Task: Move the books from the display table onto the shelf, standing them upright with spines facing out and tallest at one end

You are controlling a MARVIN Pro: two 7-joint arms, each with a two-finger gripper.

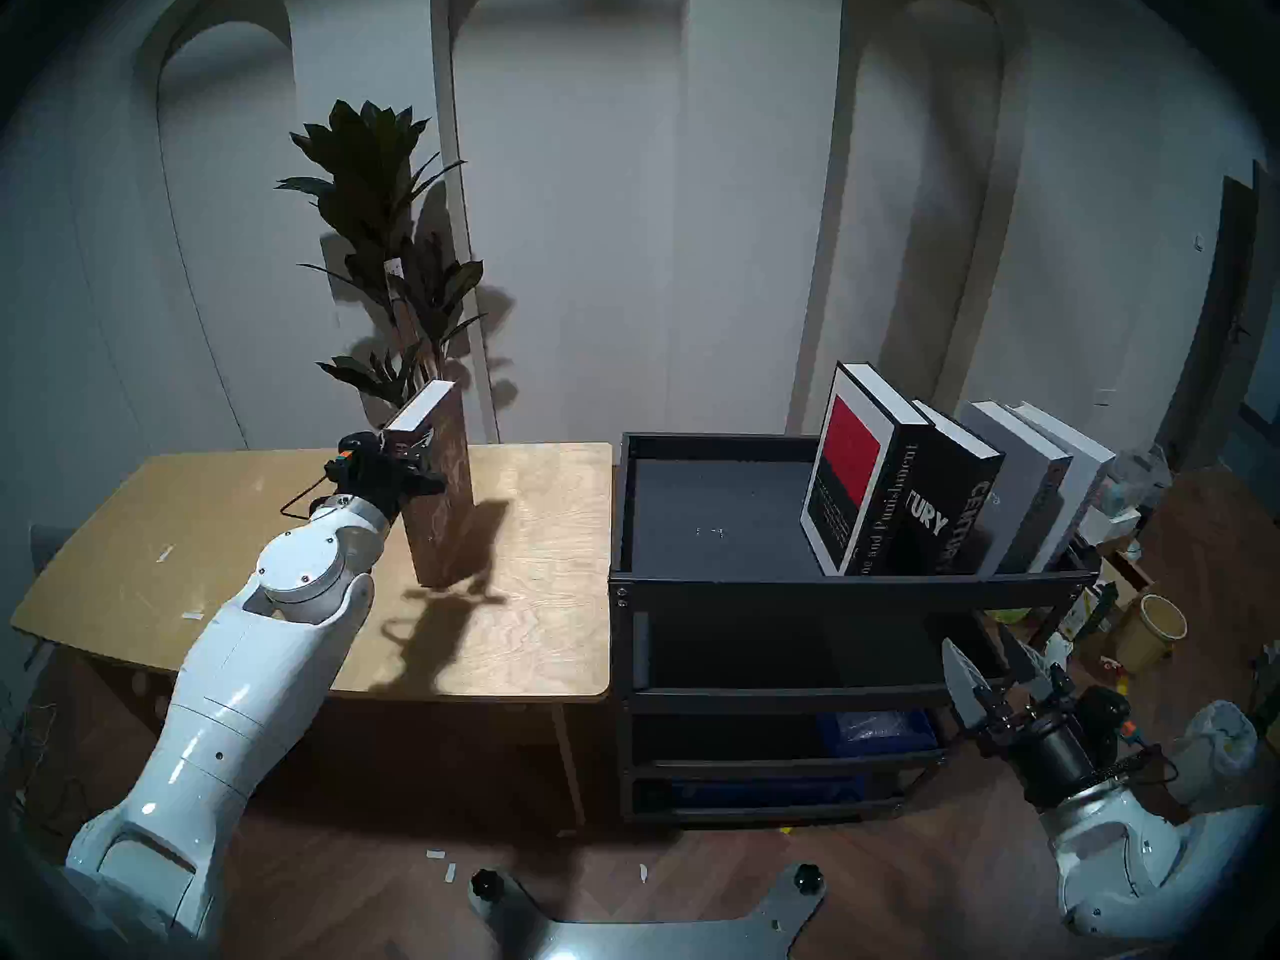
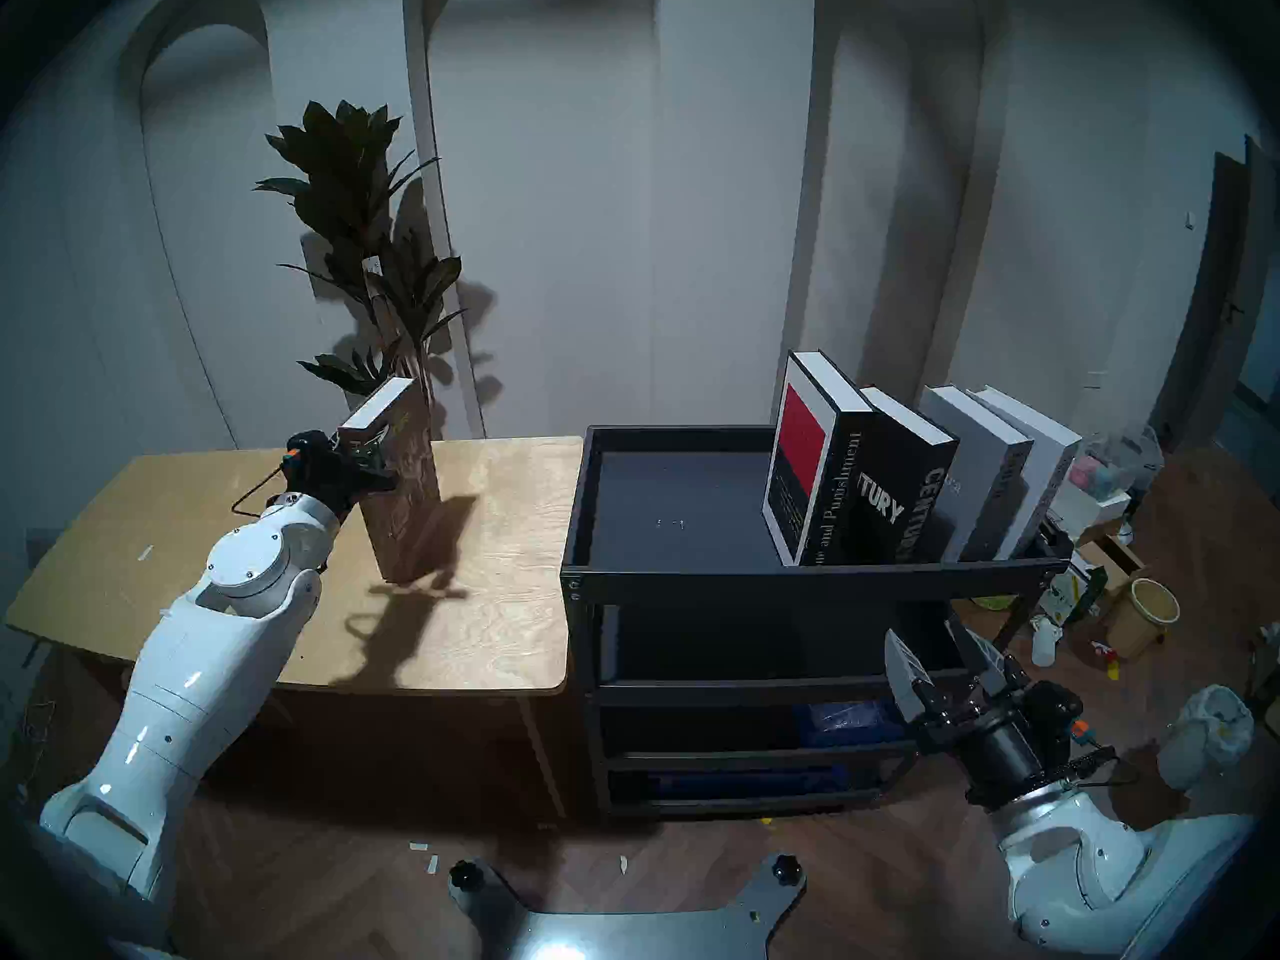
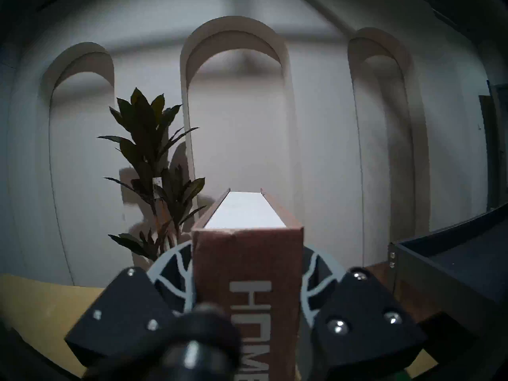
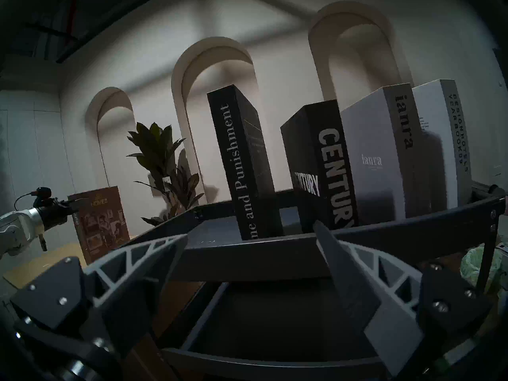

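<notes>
From the head camera's left eye, the tall brown hardcover "HOMES" book (image 1: pixel 438 494) is seen standing upright on the wide light plywood display table (image 1: pixel 540 626), well to the left of the black metal shelf cart (image 1: pixel 831 581). The left gripper (image 1: pixel 424 468) is clamped across the upper part of its spine. On the cart's raised-rim top tray, four books are lined up toward its right end: the black "Crime and Punishment" (image 1: pixel 859 474), the thick black "CENTURY" (image 1: pixel 952 508), the pale grey "ianra" (image 1: pixel 1018 480) and the white "Design Hotels Yearbook" (image 1: pixel 1070 480), all leaning slightly.

The head's right eye repeats this; the right gripper (image 2: pixel 942 661) is held with jaws spread and empty, in front of the cart's right end and above the level of its tray.

In the left wrist view, the brown spine is pinched between both fingers (image 3: pixel 176 273).

In the right wrist view, the tray's left part is bare.

The last book appears to be at the pick-up step. The next move is judged to call for a lift clear of the tray rim, a carry to the cart, and a placement left of "Crime and Punishment", spine outward.
</notes>
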